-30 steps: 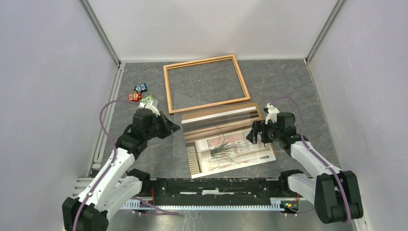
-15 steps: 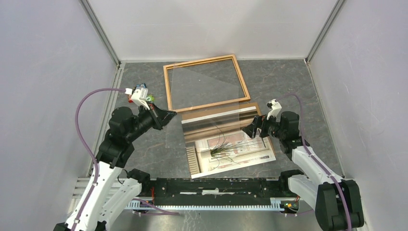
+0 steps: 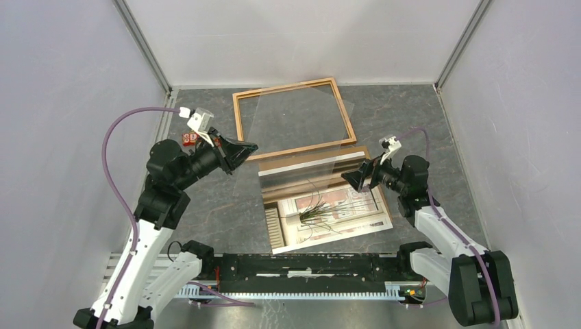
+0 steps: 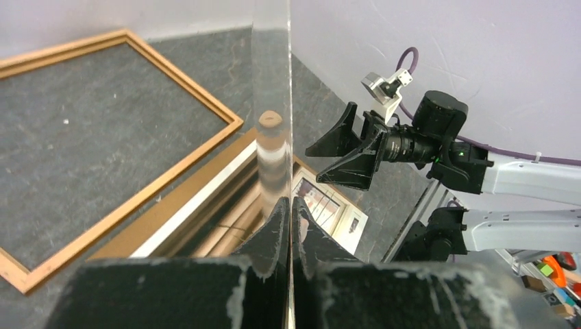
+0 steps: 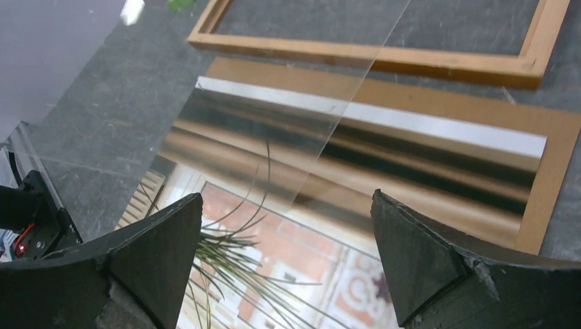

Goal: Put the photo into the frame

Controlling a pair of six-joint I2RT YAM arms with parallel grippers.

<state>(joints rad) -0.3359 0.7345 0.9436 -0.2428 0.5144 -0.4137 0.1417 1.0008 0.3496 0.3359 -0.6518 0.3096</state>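
Top external view suggests little is done: the left end effector (image 3: 245, 149) is clamped on a clear pane (image 3: 301, 130) above the empty frame (image 3: 284, 87) by the worktop's far edge, the right end effector (image 3: 357, 179) stands apart, and the photo (image 3: 329, 212) lies uninserted mid-worktop, towards the near edge.

Left arm (image 3: 156, 204): stands tall at the left, elbow high, forearm angled toward the far right. Its jaws are pressed together on the left edge of a clear sheet (image 3: 294, 127), which is seen edge-on in the left wrist view. Right arm (image 3: 438, 226): sits lower at the right, forearm pointing left. Its jaws stand wide apart, facing the left arm and touching nothing.
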